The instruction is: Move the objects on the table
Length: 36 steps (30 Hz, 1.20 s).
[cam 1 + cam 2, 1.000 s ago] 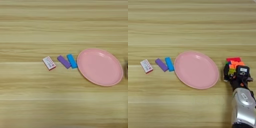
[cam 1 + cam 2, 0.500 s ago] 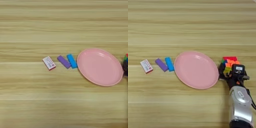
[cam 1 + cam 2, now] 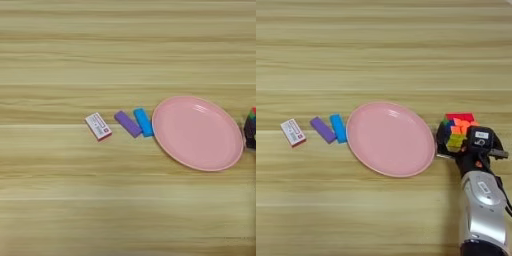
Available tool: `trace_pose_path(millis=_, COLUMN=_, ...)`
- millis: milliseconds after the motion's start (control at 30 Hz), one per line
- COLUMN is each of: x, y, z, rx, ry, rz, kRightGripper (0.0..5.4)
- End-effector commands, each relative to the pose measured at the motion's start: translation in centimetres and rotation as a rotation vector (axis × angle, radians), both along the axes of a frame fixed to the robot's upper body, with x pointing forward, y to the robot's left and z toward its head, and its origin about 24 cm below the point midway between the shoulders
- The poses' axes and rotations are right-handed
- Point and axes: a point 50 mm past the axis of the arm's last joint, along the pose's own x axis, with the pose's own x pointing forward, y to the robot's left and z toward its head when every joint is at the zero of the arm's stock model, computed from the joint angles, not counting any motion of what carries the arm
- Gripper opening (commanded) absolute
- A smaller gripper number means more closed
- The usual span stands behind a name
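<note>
The middle of the table (image 3: 381, 50) is blocked by one row: box (image 3: 293, 132), purple bar (image 3: 323, 129), blue bar (image 3: 338, 128) and plate (image 3: 390, 138), with the cube (image 3: 458, 129) just beside the plate at 3 o'clock. Narrow gaps are left between the box and the bars. Open wood is found toward 12 and 6 o'clock.

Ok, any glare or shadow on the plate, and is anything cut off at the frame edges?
Right eye view: the pink plate shows only a soft sheen, no hard glare; the gripper and puzzle cube sit fully in frame, with a faint shadow beside them. Left eye view: the cube is clipped by the right edge.
</note>
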Motion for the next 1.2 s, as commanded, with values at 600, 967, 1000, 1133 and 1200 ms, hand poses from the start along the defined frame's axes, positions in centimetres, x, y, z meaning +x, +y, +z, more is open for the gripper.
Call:
trace_pose_path(millis=600, x=1.1, y=-1.1, z=5.6, rx=-0.084, ry=-0.234, rz=-0.044, kRightGripper=5.38)
trace_pose_path(millis=967, x=1.4, y=-1.8, z=4.9, rx=-0.076, ry=-0.198, rz=-0.08, kRightGripper=5.38)
trace_pose_path(millis=1000, x=1.4, y=-1.8, z=4.8, rx=-0.07, ry=-0.192, rz=-0.08, kRightGripper=5.38)
trace_pose_path(millis=1133, x=1.5, y=-1.9, z=3.7, rx=-0.03, ry=-0.133, rz=-0.091, kRightGripper=5.38)
trace_pose_path(millis=1200, x=1.5, y=-1.9, z=3.4, rx=-0.018, ry=-0.117, rz=-0.089, kRightGripper=5.38)
